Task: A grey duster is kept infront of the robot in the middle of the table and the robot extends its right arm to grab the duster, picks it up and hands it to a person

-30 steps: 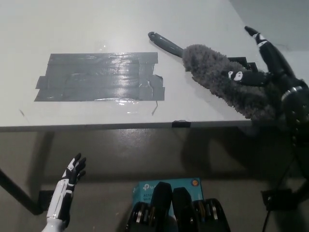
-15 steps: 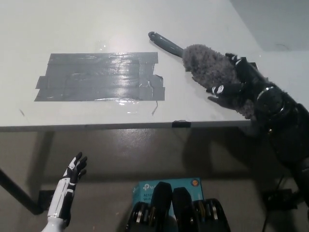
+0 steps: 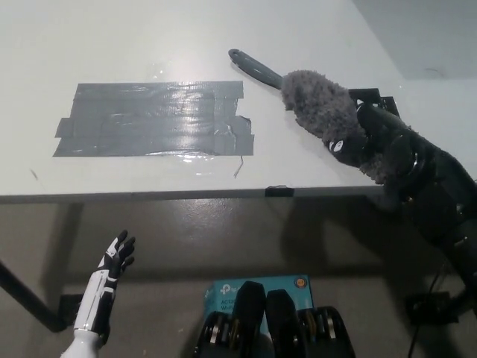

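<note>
The grey duster lies slantwise on the white bench, its dark handle pointing up and away toward the bench's far middle, its fluffy head running down toward the right front corner. The black right hand rests on top of the fluffy head near its lower end, fingers curled down into the fibres; whether they actually clamp the duster cannot be told. Just below these fingers runs the bench's front edge, and the right edge lies close beyond the hand. Well off to the fingers' other side sits a patch of grey tape, with bare bench between. The white left hand hangs low below the front edge, fingers slightly spread, holding nothing.
</note>
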